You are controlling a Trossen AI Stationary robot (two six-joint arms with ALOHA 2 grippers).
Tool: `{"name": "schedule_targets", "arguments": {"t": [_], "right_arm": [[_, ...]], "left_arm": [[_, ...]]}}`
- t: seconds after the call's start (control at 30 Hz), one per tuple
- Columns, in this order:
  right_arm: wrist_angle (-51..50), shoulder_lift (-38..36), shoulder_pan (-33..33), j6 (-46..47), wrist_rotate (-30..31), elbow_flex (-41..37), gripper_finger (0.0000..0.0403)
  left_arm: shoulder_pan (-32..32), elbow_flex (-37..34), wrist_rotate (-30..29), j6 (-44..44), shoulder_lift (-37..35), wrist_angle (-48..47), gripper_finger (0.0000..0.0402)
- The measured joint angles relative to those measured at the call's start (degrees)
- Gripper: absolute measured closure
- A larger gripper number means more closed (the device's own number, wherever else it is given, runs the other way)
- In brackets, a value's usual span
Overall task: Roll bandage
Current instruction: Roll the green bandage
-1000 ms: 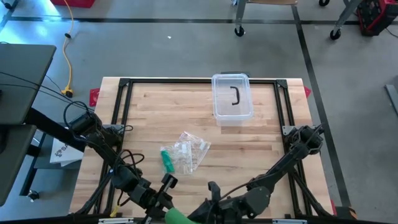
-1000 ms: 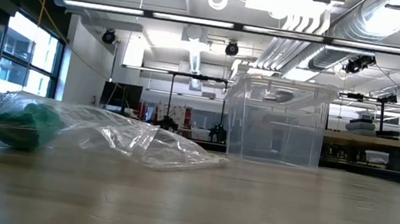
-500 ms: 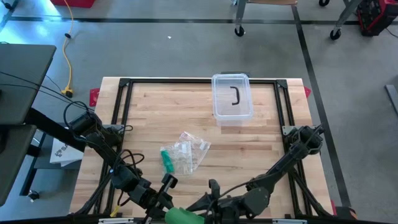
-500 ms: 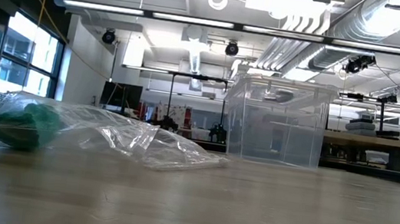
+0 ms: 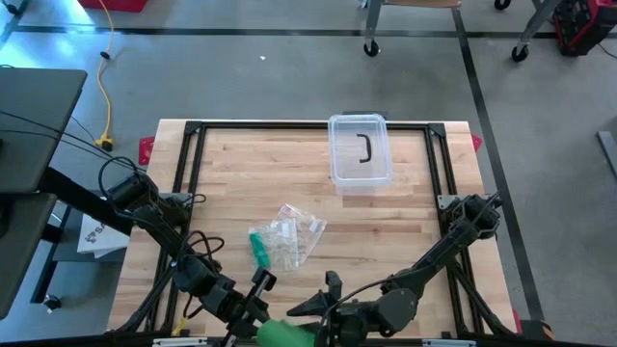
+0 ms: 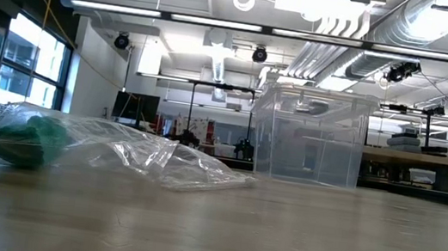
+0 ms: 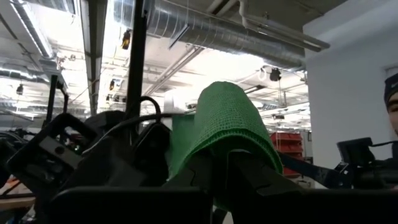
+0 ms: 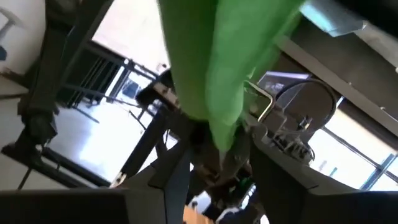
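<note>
High view puts the green bandage (image 5: 281, 334) at the near edge of the table (image 5: 231, 183), held up between the two arms rather than lying on the wood. In the left wrist view it drapes over that arm's dark fingers (image 7: 249, 177) as an open-weave mesh strip — soft, light, with no stiffness of its own. It should fold and sag wherever it is not supported, and a loose end is likely to slip or unwind if tension drops. The weave looks grippy rather than slick, so a pinch across its width near the end ought to hold; squeezing is unlikely to hurt it.

The left gripper (image 5: 253, 323) is held high at the near left, its forearm running in from the far left, fingers pressed together on the bandage end. The right gripper (image 5: 323, 306) lies just to its right, the arm stretched high above the near edge from its base at the right. Its fingers look spread, one pointing toward the far side, one toward the left gripper, and they do not appear to clamp the strip. In the right wrist view the bandage (image 8: 224, 68) hangs as a green band just in front of the camera.

A clear bag (image 5: 292, 236) holding another green item lies mid-table, and a clear lidded box (image 5: 361, 152) stands at the far side — both well apart from the grippers.
</note>
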Motion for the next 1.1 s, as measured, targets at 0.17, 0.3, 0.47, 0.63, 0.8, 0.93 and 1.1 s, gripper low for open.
{"name": "schedule_targets", "arguments": {"t": [0.17, 0.3, 0.47, 0.63, 0.8, 0.93, 1.1], "right_arm": [[-0.29, -0.16, 0.77, -0.64, -0.21, 0.0, 0.0216], [0.57, -0.55, 0.74, -0.64, -3.65, 0.0, 0.0184], [0.45, -0.56, 0.29, -0.58, -8.69, 0.64, 0.0168], [0.9, -0.57, 0.2, -0.12, -10.9, 0.72, 0.0203], [1.42, -0.57, -0.48, 2.89, -10.72, 0.72, 0.0315], [2.32, -0.57, -0.87, 3.43, -10.69, 0.72, 0.0392], [0.18, -0.63, -0.74, 6.68, -8.74, 0.74, 0.04]], "left_arm": [[-0.07, 0.0, 0.83, 0.02, 0.0, -0.03, 0.0387], [0.07, 0.0, 0.87, 0.02, 0.02, -0.04, 0.0387], [0.24, 0.0, 0.86, 0.0, 0.02, -0.05, 0.0387], [0.63, 0.0, 0.85, -0.02, 0.02, -0.07, 0.0387], [0.93, 0.0, 0.83, -0.46, 0.07, -0.06, 0.0387], [0.93, 0.02, 0.79, -0.46, 0.07, 0.17, 0.0387], [0.56, 0.02, 0.67, 1.75, 0.07, 0.57, 0.0387]]}}
